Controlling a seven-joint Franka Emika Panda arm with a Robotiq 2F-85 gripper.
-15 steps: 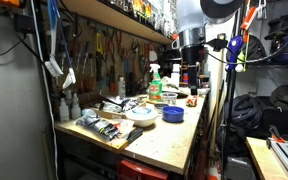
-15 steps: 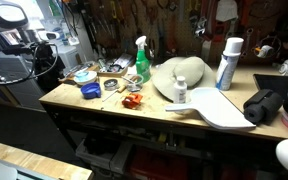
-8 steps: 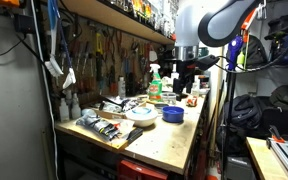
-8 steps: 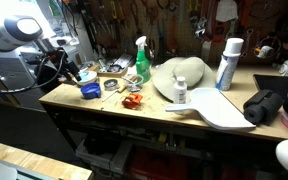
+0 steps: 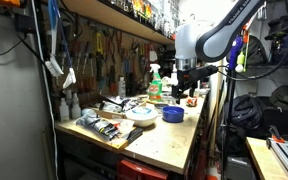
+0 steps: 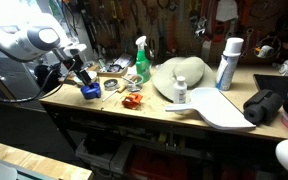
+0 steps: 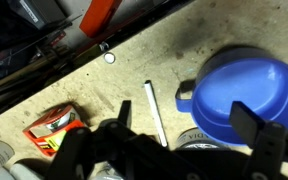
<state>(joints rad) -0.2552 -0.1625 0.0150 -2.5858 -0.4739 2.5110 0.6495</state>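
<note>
My gripper (image 5: 187,90) hangs open just above the cluttered workbench, over a blue cup (image 5: 172,114). In an exterior view the gripper (image 6: 84,78) sits right above that blue cup (image 6: 91,90) near the bench's end. In the wrist view the blue cup (image 7: 239,95), with a small handle, lies between and ahead of my two dark fingers (image 7: 188,120). A thin white stick (image 7: 156,110) lies on the bench beside it, and an orange packet (image 7: 54,128) sits further off. A round tin lid shows partly under the gripper. Nothing is held.
A green spray bottle (image 6: 142,60), a white hat (image 6: 179,75), a white can (image 6: 227,63), a white dustpan (image 6: 219,108) and a black roll-shaped object stand along the bench. A white bowl (image 5: 140,115) and tools lie nearby. A pegboard wall and shelf stand behind.
The arm has swung in and come down from above the bench end to just over the blue cup. The bench objects have not moved.
</note>
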